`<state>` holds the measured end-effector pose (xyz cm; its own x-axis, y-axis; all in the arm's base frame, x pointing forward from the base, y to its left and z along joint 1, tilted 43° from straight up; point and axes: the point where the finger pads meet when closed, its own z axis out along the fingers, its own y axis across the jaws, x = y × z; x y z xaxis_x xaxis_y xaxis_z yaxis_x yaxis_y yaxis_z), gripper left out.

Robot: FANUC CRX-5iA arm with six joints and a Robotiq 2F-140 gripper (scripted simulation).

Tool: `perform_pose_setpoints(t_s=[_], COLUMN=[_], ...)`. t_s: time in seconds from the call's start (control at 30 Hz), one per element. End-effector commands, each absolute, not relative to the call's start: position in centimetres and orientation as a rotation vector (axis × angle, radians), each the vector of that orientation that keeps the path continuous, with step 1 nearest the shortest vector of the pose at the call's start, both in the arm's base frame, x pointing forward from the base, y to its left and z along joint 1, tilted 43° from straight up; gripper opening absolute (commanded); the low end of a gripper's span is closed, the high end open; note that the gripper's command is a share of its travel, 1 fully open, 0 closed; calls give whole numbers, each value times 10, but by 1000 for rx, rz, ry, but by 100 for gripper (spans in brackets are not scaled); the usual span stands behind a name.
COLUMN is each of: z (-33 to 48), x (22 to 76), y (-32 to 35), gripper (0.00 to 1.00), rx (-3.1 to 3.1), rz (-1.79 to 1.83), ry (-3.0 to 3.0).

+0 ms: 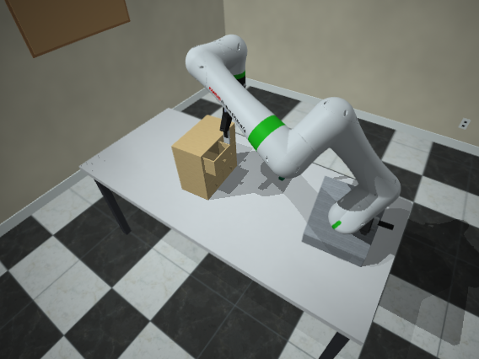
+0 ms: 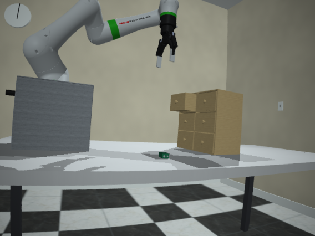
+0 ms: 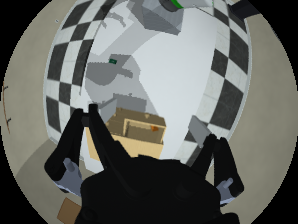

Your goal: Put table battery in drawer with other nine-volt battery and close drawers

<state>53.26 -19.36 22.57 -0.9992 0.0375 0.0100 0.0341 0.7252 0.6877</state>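
Note:
The small wooden chest (image 2: 209,122) stands on the white table; it also shows in the top view (image 1: 203,157). Its top left drawer (image 2: 183,101) is pulled partly out; the other drawers are pushed in. The wrist view looks down into the open drawer (image 3: 141,128), and I can make out a small orange object inside. A green nine-volt battery (image 2: 163,155) lies on the table in front of the chest, also in the wrist view (image 3: 113,62). My gripper (image 2: 165,59) is open and empty, hanging well above the open drawer.
The grey robot base block (image 2: 51,114) stands at the table's other end. The arm's long link (image 1: 253,126) spans above the table between base and chest.

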Motion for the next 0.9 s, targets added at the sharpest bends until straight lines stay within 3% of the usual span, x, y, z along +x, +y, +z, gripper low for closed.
perform_pose_setpoints(t_s=[0.0, 0.87], z=[229, 208], x=[529, 523], y=[-196, -194], gripper=[100, 100], rx=[47, -49], rz=[1155, 1144], ry=[2906, 2884])
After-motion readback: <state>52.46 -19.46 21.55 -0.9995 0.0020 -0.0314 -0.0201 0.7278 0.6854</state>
